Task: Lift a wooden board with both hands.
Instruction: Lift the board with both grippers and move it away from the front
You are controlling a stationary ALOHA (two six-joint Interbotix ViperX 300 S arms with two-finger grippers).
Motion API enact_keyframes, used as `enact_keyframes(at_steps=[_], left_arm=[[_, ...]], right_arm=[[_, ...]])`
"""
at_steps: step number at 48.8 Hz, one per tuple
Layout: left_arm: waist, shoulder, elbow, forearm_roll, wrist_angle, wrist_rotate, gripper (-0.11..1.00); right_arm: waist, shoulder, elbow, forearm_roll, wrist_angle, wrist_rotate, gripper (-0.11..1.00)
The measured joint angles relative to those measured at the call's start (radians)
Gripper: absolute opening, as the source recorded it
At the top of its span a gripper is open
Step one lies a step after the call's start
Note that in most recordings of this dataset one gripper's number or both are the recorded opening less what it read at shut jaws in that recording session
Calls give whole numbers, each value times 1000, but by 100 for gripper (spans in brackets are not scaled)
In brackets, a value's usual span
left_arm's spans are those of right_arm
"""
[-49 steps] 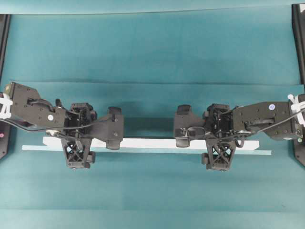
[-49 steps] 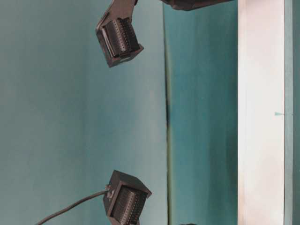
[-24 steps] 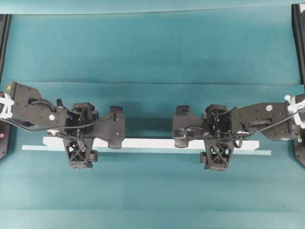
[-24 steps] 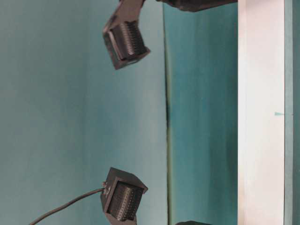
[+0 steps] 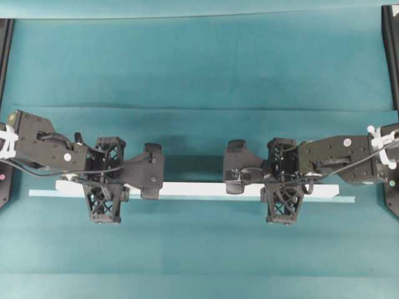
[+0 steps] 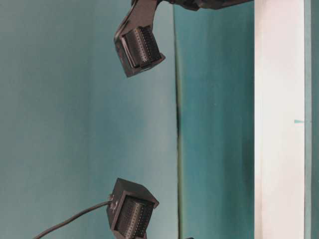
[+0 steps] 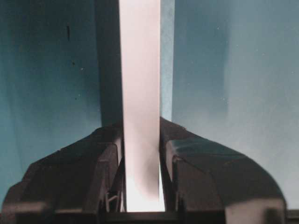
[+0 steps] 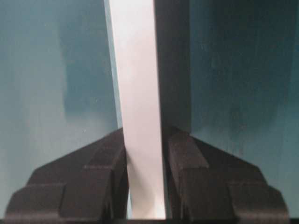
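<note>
Right up close in the left wrist view, the left gripper [image 7: 141,186] is squeezing the wooden board [image 7: 140,93], with one black finger [image 7: 105,172] pressing on each long side of the white plank and no gap showing. The board is running straight away from the fingers, up the middle of the view. It is the same in the right wrist view: the right gripper [image 8: 145,177] is pinching the wooden board [image 8: 135,84] between its two fingers [image 8: 184,163], touching both edges. Behind the board the teal surface [image 8: 243,93] is sitting under it, with a dark shadow beside the plank. From above, the board [image 5: 193,188] is lying long and flat across the middle of the surface [image 5: 199,75], from left to right. The left gripper [image 5: 104,187] is sitting over the board near its left end, and the right gripper [image 5: 283,187] is sitting over it nearer the right end. They are well apart, with a bare stretch of board between them. A thin pale teal strip [image 5: 43,194] is lying just beside the board's near edge and sticking out past both ends. In the table-level view the board [image 6: 279,119] is showing as a white band, and I cannot tell from there if it is off the surface.
</note>
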Motion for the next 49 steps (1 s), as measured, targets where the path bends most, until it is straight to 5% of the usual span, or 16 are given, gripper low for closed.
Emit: enact_keyframes(at_steps=[18,49], left_arm=[[3,0,-6,0,26,2,18],[23,-150,-46,0,236,3,18]], right_arm=[[-17,0,-14,0,35,0,22],[-57,-94,-135,-2,261,-8,22]])
